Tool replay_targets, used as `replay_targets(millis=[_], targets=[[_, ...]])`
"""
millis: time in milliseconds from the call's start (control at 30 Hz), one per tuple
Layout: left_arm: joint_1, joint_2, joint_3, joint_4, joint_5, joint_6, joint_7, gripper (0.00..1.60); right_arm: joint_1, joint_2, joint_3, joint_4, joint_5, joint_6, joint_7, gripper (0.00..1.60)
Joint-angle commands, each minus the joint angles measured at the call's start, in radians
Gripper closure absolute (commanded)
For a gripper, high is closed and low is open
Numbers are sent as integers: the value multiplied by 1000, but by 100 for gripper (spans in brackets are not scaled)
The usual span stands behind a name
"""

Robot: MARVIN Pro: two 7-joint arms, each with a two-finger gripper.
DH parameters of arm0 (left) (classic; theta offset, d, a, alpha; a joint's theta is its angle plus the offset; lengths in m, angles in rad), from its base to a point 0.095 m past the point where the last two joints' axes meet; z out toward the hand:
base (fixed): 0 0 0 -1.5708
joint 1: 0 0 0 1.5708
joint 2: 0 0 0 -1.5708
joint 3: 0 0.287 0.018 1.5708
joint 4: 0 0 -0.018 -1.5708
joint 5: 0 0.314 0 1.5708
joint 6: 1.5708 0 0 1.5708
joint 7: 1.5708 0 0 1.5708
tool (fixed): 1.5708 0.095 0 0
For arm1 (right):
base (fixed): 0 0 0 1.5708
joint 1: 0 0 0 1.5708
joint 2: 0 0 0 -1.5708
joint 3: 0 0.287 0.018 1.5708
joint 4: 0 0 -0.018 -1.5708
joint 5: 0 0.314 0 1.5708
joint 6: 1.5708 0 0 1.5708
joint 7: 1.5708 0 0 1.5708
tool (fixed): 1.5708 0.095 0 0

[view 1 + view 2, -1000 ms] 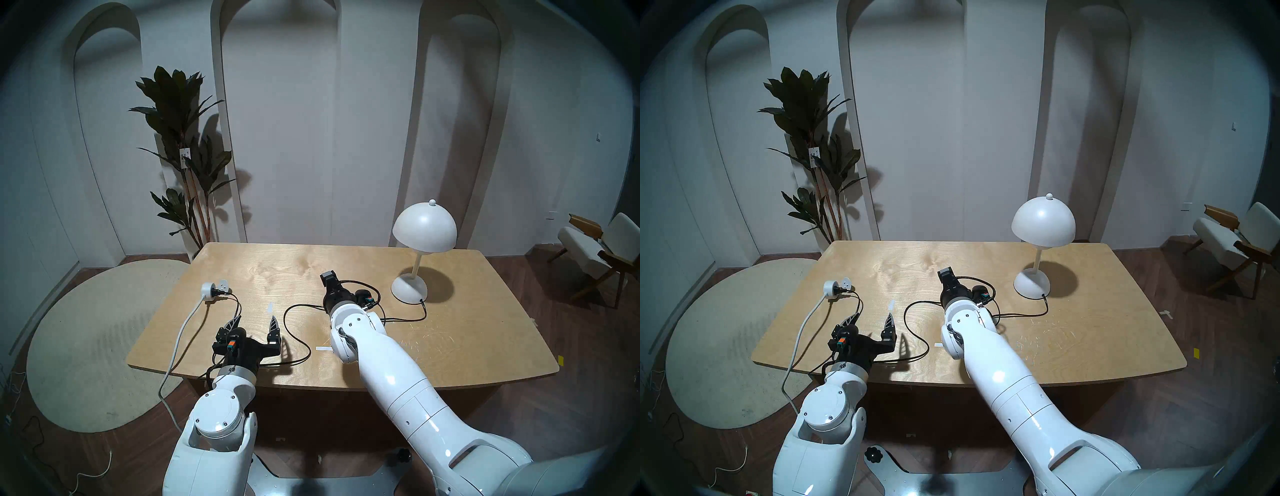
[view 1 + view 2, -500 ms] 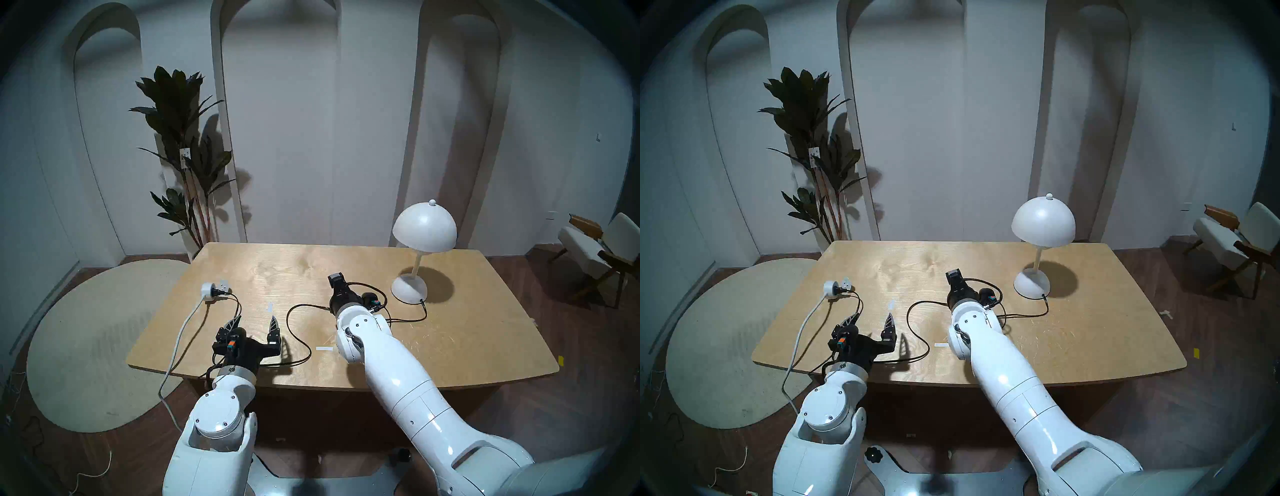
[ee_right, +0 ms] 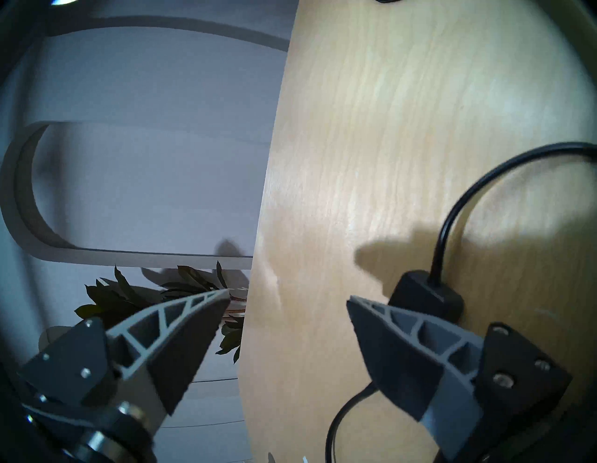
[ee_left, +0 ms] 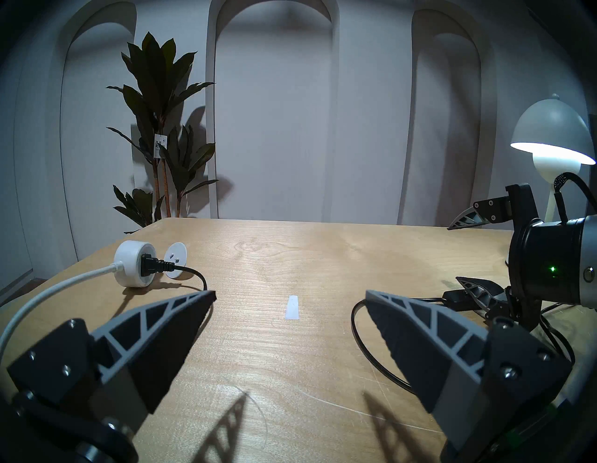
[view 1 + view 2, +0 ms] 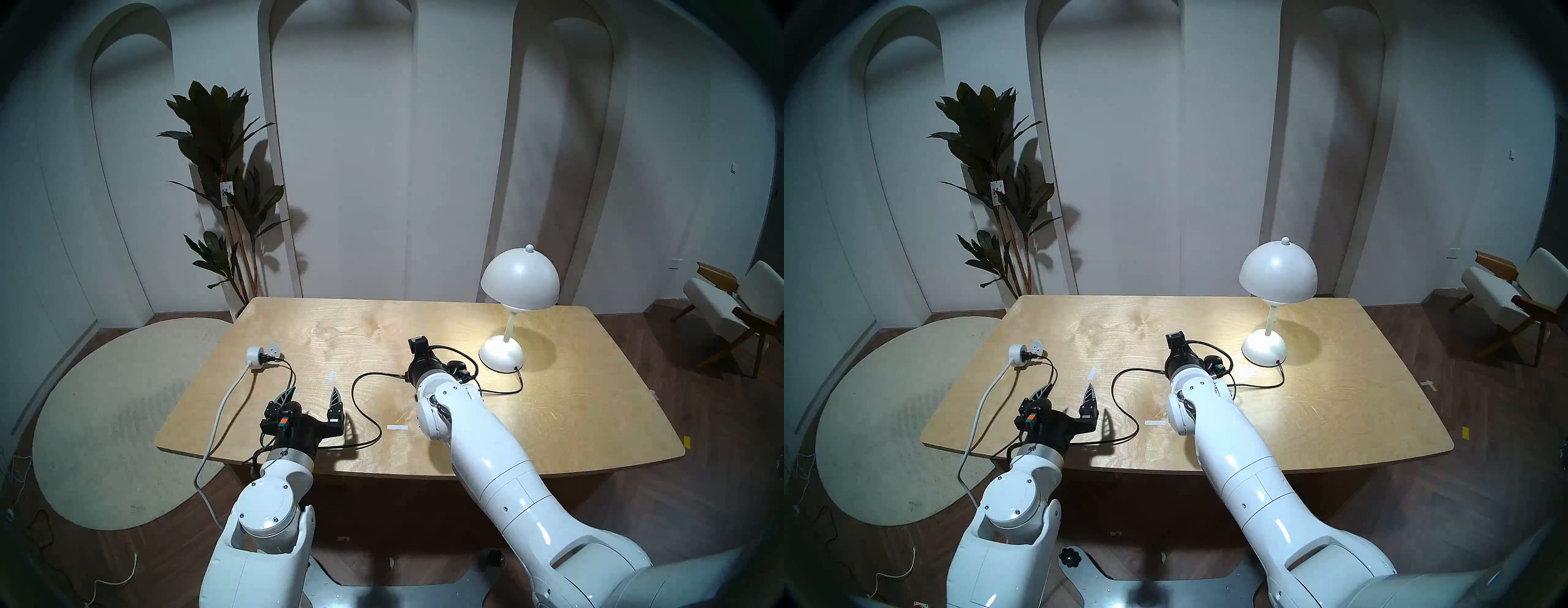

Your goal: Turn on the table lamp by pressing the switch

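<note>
1. Since a second ago: right arm shifted rightward toward lamp [image 5: 519,280]; lamp, dark before, lit now, with glow on its base and on surface [image 5: 339,322]. Left arm unchanged.
2. Lamp at far right of surface, upright. Thin black cord [image 5: 505,391] from base toward right wrist, then looping on toward white socket adapter [image 5: 259,355] at far left.
3. Switch [image 3: 426,299]: flat black box lying on surface, cord leaving each end. Right wrist view turned on its side; lower finger [image 3: 400,352] lying over the switch's near end, apparently touching, contact itself not resolved.
4. Right gripper [image 3: 287,304]: jaws wide apart, nothing between them; upper finger clear of surface.
5. Left gripper [image 4: 290,297]: jaws wide open, empty, low over near left of surface.
6. Handling judgement: switch light and rigid, free to skid on smooth wood, limp cord giving no restraint. No grasp needed; press straight down on top face with one fingertip.
7. Judged: task goal met.
</note>
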Motion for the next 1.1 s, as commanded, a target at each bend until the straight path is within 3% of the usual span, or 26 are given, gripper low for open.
replay_targets(millis=[0,133,300,667,1067], targets=[[-6,0,-1,-22,0,-4,0,0,-23,-6,45,50,52,-2,-54,0],[-6,0,-1,-22,0,-4,0,0,-30,-6,55,27,57,-12,-87,0],[-5,0,-1,-22,0,-4,0,0,-12,22,-30,-103,-39,-9,-150,0],[-9,0,-1,-15,0,-5,0,0,124,14,-112,-246,-141,2,-154,0],[-9,0,0,-15,0,-5,0,0,163,191,-203,-402,-395,72,-313,0]])
